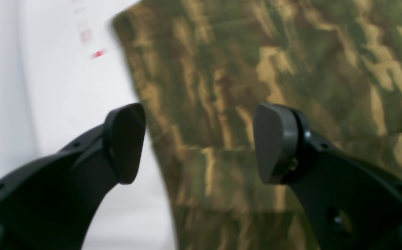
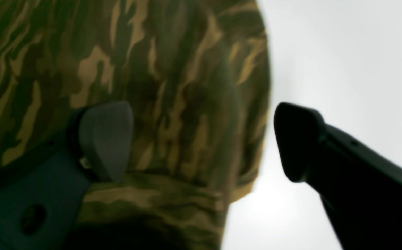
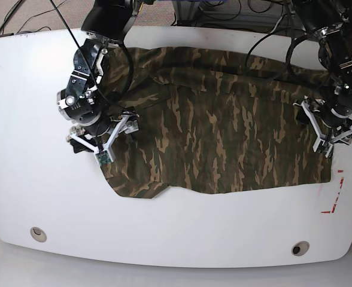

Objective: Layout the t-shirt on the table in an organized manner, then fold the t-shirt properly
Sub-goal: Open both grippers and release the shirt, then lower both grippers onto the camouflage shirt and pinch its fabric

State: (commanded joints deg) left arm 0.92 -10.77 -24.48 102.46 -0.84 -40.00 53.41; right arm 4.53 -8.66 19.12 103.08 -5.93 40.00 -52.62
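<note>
Fingers (image 1: 128, 142) of both grippers gape empty above opposite side edges of the camouflage t-shirt (image 3: 224, 137), spread across the white worktop (image 3: 38, 191); closing over a single layer would likely drag it into wrinkles.

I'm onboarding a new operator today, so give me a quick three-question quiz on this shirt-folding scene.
1. True or false: the left gripper is shut on the shirt.
2. Which edge of the table in the base view has the two grommet holes: A) far, B) near, C) left?
3. Fill in: in the base view, the red tape marks lie by the shirt's lower ____ corner.

Key
1. False: its jaws stand apart over the shirt's edge, as do those of the right gripper.
2. B: one hole is near the left end, the other near the right.
3. Right, where the tape shows.
</note>
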